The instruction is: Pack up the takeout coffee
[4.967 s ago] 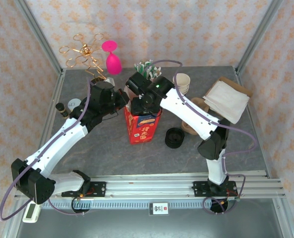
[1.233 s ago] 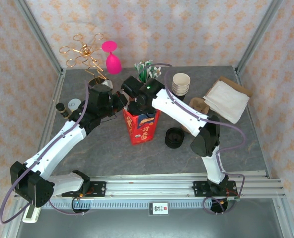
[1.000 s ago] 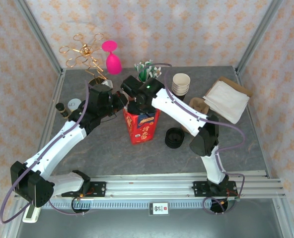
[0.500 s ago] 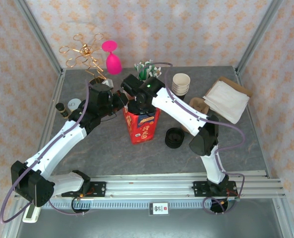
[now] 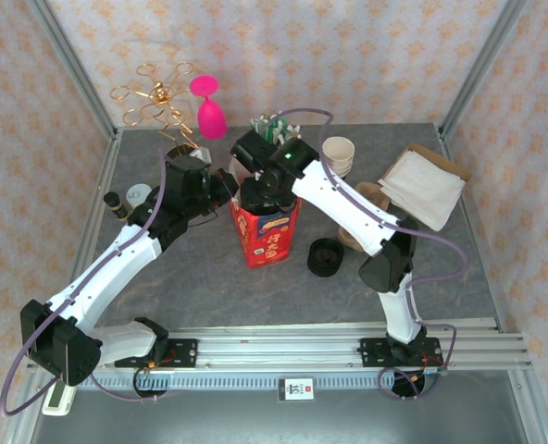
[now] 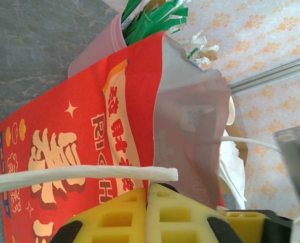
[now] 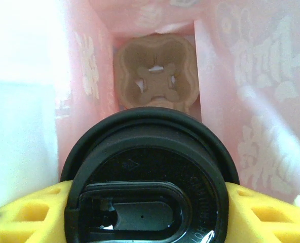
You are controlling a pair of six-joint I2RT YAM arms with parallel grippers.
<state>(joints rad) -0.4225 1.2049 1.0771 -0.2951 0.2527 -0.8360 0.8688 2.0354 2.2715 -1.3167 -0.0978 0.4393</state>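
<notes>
If the left hand [image 6: 147,195] pinching the red bag [image 6: 84,126] slips, the right hand's [image 7: 147,205] pinched takeout coffee [image 7: 149,152] may snag the wall beside it.

paper bag [image 5: 267,242]: is showing red with cream lettering
takeout coffee [image 7: 149,169]: is showing a black lid
table [image 5: 209,289]: is showing grey marbling
backdrop [image 5: 367,55]: is showing orange flowers

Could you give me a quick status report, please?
Status: left gripper shut at the red bag rim. The right gripper shut on takeout coffee, lid up, in bag mouth. A brown cup carrier at bag bottom, directly below.
</notes>
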